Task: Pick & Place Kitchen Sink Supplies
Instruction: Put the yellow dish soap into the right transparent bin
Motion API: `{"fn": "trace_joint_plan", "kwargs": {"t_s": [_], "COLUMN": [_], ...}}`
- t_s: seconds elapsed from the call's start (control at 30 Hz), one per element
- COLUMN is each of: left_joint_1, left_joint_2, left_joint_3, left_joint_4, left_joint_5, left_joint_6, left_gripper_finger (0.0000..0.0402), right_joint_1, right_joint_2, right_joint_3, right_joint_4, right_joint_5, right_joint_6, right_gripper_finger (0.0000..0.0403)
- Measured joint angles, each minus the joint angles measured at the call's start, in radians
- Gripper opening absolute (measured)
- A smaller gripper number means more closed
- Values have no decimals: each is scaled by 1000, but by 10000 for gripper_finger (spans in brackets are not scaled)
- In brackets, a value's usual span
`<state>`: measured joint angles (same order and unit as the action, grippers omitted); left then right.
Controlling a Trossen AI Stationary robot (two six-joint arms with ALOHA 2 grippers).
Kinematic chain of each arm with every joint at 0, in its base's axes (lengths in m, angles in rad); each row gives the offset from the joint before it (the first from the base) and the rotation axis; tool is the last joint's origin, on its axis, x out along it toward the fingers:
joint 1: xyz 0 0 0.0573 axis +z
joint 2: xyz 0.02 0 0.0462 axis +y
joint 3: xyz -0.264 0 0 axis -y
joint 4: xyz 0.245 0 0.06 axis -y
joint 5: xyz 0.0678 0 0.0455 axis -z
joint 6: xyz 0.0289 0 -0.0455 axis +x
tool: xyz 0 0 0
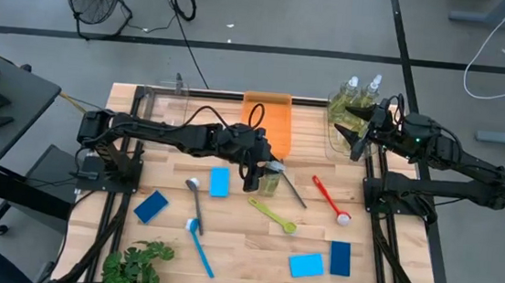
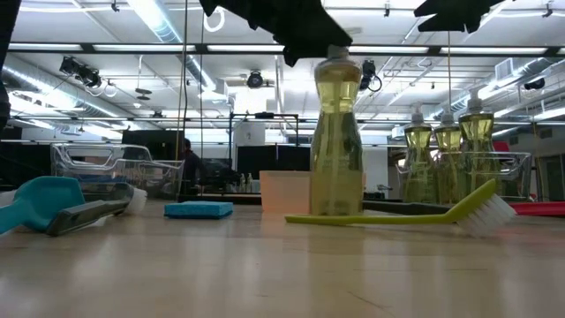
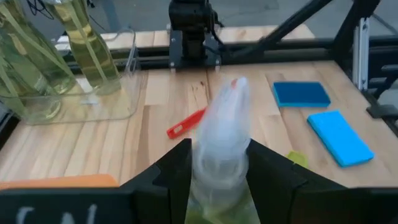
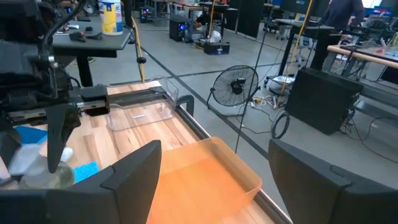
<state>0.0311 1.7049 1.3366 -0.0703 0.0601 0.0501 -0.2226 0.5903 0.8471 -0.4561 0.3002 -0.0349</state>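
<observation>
A clear pump bottle of yellow-green liquid (image 2: 335, 141) stands upright on the table's middle, just near of the orange tray (image 1: 266, 120). My left gripper (image 1: 265, 168) is above it, shut about its top. My right gripper (image 1: 356, 132) hangs open and empty over the clear bin (image 1: 343, 136) at the far right, where several more pump bottles (image 2: 448, 146) stand. Its fingers spread wide in the right wrist view (image 4: 211, 168). Blue sponges (image 1: 220, 182) and long-handled brushes (image 1: 272, 214) lie flat on the table. My left gripper pinches the bottle's neck just under the pump head (image 3: 219, 163) between its two fingers (image 3: 177, 171), one on each side. The fingers come from above, slanting from the table's left. The bottle is upright, its base (image 2: 335, 210) on the table.
A red brush (image 1: 330, 200), a blue brush (image 1: 198, 242), and a black brush (image 1: 292, 186) lie around the bottle. Sponges lie at the near right (image 1: 307, 264) and left (image 1: 150, 207). A second clear bin (image 1: 159, 106) is far left, and a leafy plant (image 1: 136, 264) is near left.
</observation>
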Motion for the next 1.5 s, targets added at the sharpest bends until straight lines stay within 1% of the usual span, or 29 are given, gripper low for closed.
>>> {"fn": "trace_joint_plan", "kwargs": {"t_s": [0.1, 0.2, 0.37, 0.47, 0.53, 0.67, 0.8, 0.93, 1.03, 1.13, 1.23, 1.5], "left_joint_1": [1, 1, -1, -6, -11, -30, -48, -61, -64, -64, -64, -63], "left_joint_2": [-6, -4, -11, -27, -31, -48, -61, -61, -62, -60, -61, -61], "left_joint_3": [3, 3, 2, 20, 44, 114, 202, 301, 348, 394, 427, 440], "left_joint_4": [12, 11, 9, -18, -15, -70, -164, -269, -276, -294, -297, -311], "left_joint_5": [-26, -38, -38, -37, -37, -37, -37, -37, -36, -37, -44, -67], "left_joint_6": [-4, -5, -17, -19, -20, -15, -12, -11, -8, 11, 21, 22], "left_gripper_finger": [172, 202, 246, 259, 262, 263, 263, 264, 264, 264, 264, 264], "right_joint_1": [0, 0, 0, 0, 0, 0, 2, 20, 43, 70, 100, 154], "right_joint_2": [0, 0, 2, 4, 10, 33, 85, 158, 215, 273, 320, 442], "right_joint_3": [0, 0, 0, 0, 0, 0, 0, -1, -1, -1, -1, -1], "right_joint_4": [0, 0, 0, 0, 2, 8, 12, 32, 85, 147, 195, 259], "right_joint_5": [-3, -5, -6, -56, -109, -206, -277, -312, -325, -379, -442, -475], "right_joint_6": [0, 3, 86, 121, 129, 141, 157, 138, 113, 66, 12, -6], "right_gripper_finger": [294, 294, 294, 294, 294, 294, 294, 294, 294, 294, 294, 294]}}
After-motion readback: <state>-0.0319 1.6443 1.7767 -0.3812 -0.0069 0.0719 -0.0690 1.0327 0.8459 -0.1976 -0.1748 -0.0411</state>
